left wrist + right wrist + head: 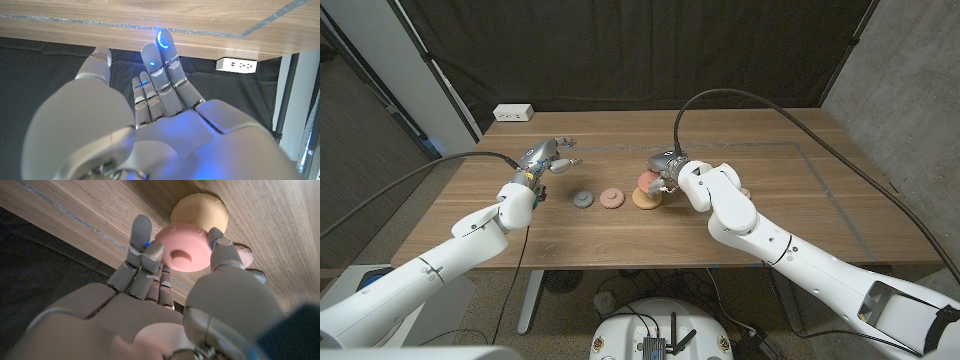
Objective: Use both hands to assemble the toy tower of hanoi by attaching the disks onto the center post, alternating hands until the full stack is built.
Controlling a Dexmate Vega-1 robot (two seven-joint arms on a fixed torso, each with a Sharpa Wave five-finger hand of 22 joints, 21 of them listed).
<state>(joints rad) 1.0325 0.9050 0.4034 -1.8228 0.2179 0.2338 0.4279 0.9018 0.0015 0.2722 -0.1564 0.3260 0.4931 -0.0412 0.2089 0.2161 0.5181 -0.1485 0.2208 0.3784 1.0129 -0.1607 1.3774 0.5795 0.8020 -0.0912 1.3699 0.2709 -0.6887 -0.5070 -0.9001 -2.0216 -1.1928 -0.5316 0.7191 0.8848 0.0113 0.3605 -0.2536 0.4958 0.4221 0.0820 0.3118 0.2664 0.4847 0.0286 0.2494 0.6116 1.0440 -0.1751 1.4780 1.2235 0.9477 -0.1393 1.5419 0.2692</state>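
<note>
Starting at the left, we see the left hand (548, 159) raised above the wooden table (770, 215), its silver fingers spread apart and holding nothing. In the left wrist view the fingers (165, 70) reach out almost straight, close together, with the thumb set off to one side; small blue lights glow on the fingertips. The shell of the hand is smooth, pale grey plastic. A white power strip (513, 112) lies at the table's far edge behind it.

Moving right, we come to a small grey disk (583, 199) lying flat on the wood, round with a raised hub. Just beside it lies a small pink disk (611, 197), same shape, matte finish.

Next over, a tan disk (645, 199) sits flat on the table, larger and pale orange-brown. Right above it the right hand (665, 172) holds a large pink disk (182, 246). In the right wrist view we see this disk pinched at its rim between the fingers (141, 240) on one side and the thumb on the other, narrow around it. The disk is smooth and rounded at the edge, with a raised round hub in its middle. It hangs close over the tan disk; whether the two touch we cannot tell.

The table's surface is warm wood grain with thin tape lines marking a rectangle.
</note>
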